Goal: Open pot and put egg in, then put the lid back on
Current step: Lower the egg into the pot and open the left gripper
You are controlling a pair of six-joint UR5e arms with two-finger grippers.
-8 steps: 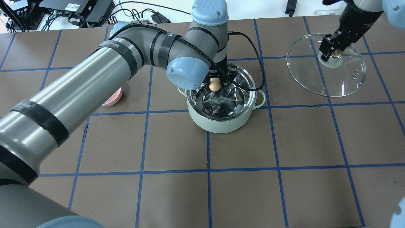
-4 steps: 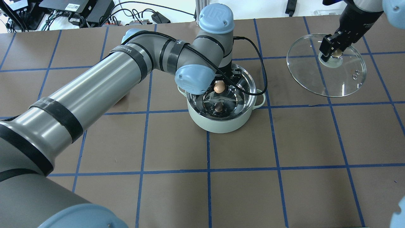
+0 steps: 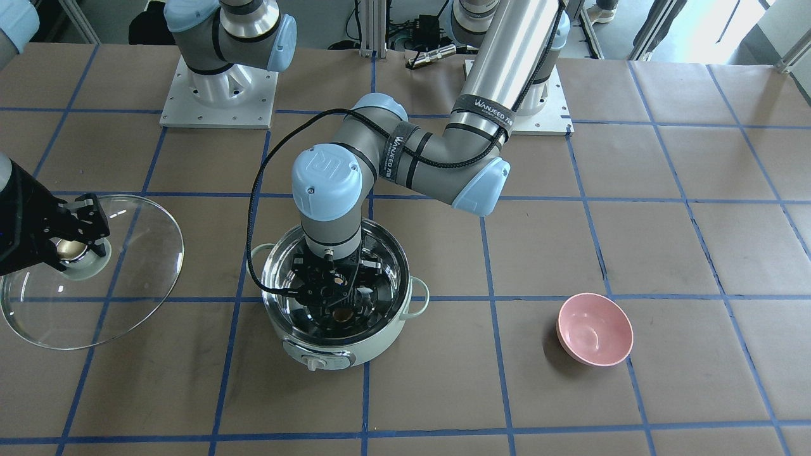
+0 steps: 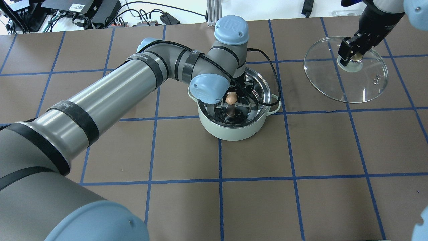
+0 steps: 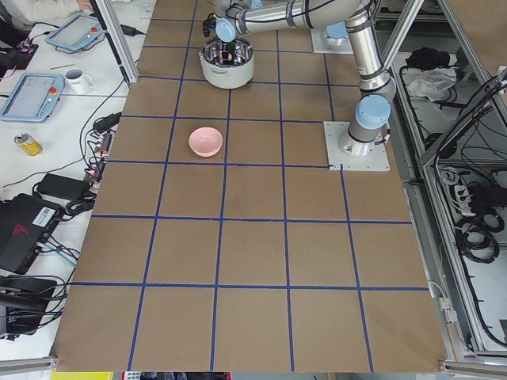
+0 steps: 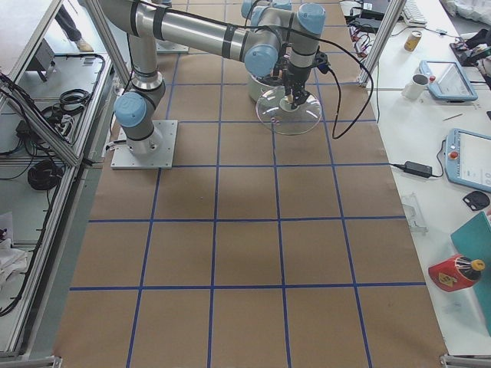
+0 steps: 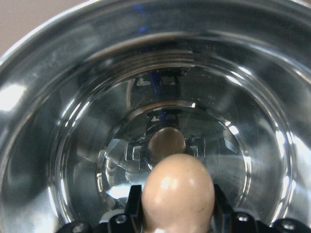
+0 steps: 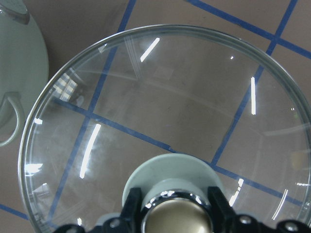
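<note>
left gripper [image 7: 177, 209] clamps the egg [image 4: 231, 98] inside the pot [image 4: 234, 132] — right gripper [image 8: 176, 216] pinches the lid [image 4: 362, 87], seemingly held aloft.

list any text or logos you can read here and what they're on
"WANJEED": black strap on the left arm.
"UR": logo on that arm's blue joint cap.
White label on the black box: too small to read.
</note>
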